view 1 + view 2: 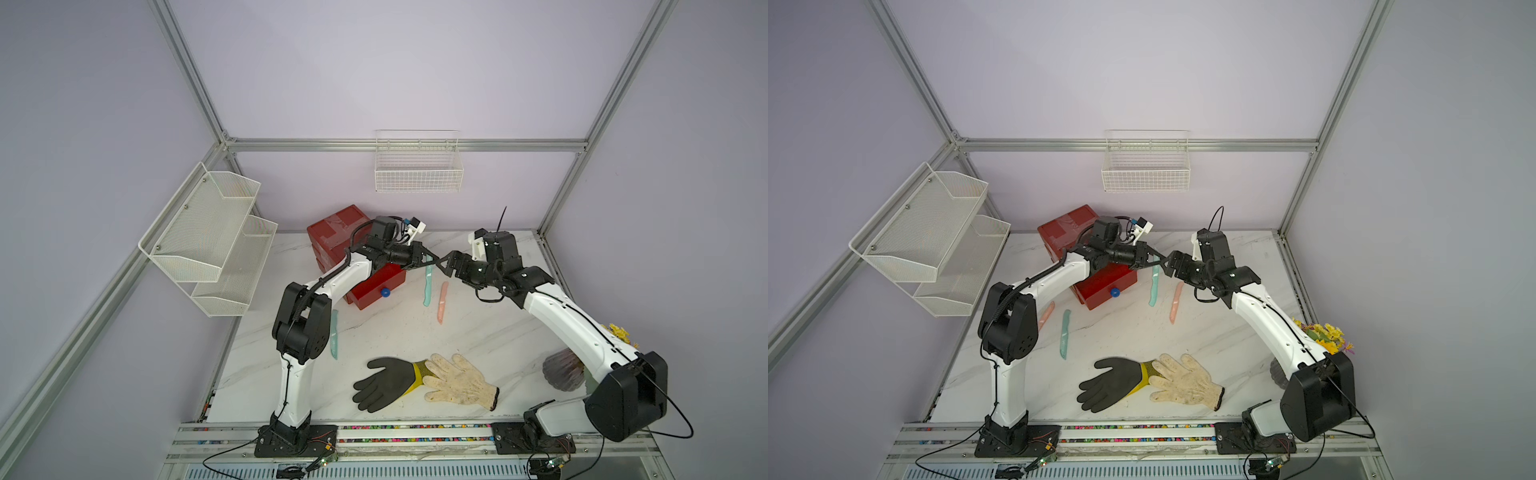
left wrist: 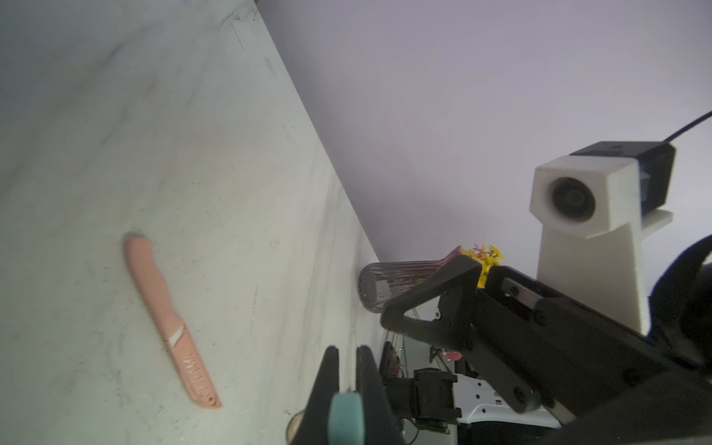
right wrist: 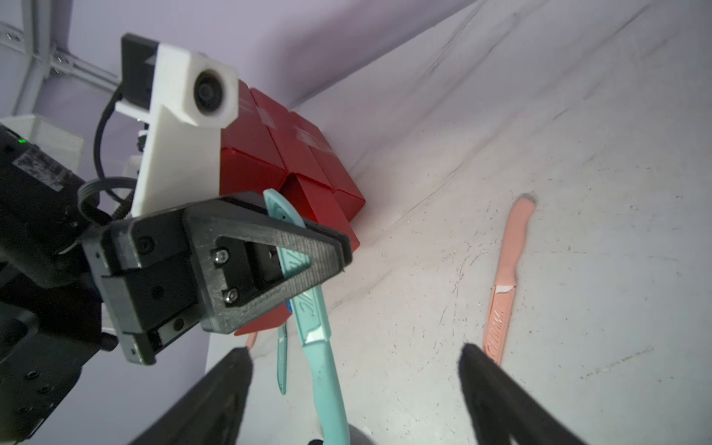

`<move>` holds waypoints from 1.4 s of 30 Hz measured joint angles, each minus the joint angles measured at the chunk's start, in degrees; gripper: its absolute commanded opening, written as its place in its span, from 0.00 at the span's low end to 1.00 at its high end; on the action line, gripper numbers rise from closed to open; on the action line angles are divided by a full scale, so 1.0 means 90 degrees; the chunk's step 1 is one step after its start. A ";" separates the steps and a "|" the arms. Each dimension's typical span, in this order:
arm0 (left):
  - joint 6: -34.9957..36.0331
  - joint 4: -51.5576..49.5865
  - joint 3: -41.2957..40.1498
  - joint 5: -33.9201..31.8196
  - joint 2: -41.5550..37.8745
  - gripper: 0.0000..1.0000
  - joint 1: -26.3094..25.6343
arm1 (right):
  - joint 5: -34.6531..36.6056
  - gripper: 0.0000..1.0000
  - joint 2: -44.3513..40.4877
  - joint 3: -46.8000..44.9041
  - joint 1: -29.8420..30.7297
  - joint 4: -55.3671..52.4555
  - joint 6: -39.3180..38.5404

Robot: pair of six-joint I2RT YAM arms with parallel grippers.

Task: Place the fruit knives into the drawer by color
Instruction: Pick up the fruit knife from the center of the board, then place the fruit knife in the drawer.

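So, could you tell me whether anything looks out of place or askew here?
The teal knife dangles in mid-air from the left tool, pinched near one end, with the right tool open beside it. The white glove overlaps the black glove's cuff. Nothing looks spilled or broken.

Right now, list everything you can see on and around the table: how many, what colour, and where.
held knife: 1, teal-green, hanging from the left gripper
green knife: 1, teal-green, on the table by the left arm
pink knife: 1, pink, on the table right of the held knife
second pink knife: 1, pink, partly hidden behind the left arm
drawer: 1, red, back left, bottom drawer pulled out, blue knob
black glove: 1, front centre
cream glove: 1, touching the black one
vase: 1, purplish, yellow flowers, right edge
mesh shelf: 1, white, left wall
wire basket: 1, white, back rail
table: 1, white marble
left gripper: shut on the held knife
right gripper: open, facing it
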 measured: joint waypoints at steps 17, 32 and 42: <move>0.4558 -0.2892 0.0114 -0.4512 -0.2004 0.00 0.0075 | -0.0134 0.96 -0.0175 -0.0636 -0.0002 0.0019 0.0216; 0.5202 -0.1605 -0.1564 -0.5727 -0.1994 0.19 0.0049 | -0.0287 0.95 -0.0095 -0.0648 -0.0056 0.0044 0.0253; 0.4942 -0.1523 -0.1562 -0.6183 -0.2106 1.00 -0.0165 | -0.0432 0.95 -0.0095 -0.0760 -0.0085 0.0143 0.0265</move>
